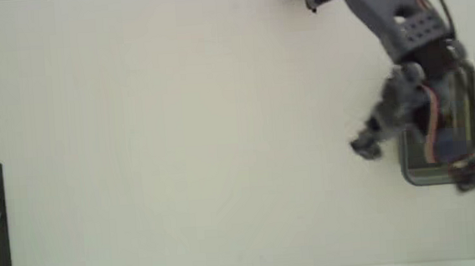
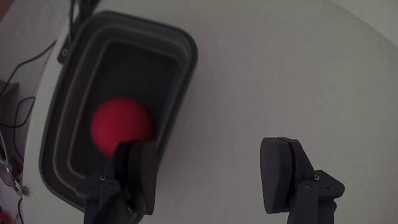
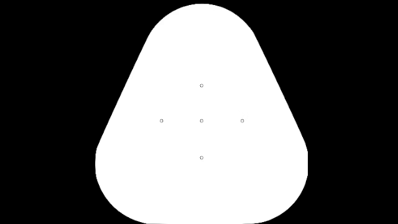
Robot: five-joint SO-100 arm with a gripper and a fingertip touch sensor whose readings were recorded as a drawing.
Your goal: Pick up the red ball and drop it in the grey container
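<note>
The red ball (image 2: 121, 124) is seen resting inside the grey container (image 2: 183, 74). The pincer (image 2: 211, 171) is spread wide and empty; a low withdrawal risks the container being struck and displaced.

No readable text, labels or numbers anywhere.
</note>
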